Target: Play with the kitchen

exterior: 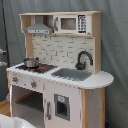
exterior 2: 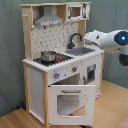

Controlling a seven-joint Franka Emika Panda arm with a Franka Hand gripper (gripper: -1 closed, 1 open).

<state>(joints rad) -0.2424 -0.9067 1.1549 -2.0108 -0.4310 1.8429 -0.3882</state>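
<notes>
Arm point(exterior 2: 107, 40) in front of kitchen point(exterior 2: 60, 65); pot point(exterior 2: 48, 56) aside.

Floor point(exterior 2: 15, 119): light wood boards in the second exterior view. Bears the kitchen point(exterior 2: 60, 60), upright, standing directly on it, oven door point(exterior 2: 67, 100) hanging open.

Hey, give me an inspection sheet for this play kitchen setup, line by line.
Surface: wooden floor under the kitchen; its counter is white.
Job's things: a small pot stands on the black stovetop; grey sink with black faucet; hood and microwave above; in the second exterior view the oven door hangs open.
Clutter: nothing seen.
Grippers: robot arm is in front of the kitchen; its gripper is not visible.
Cables: nothing seen.
Surroundings: grey curtain backdrop.
</notes>
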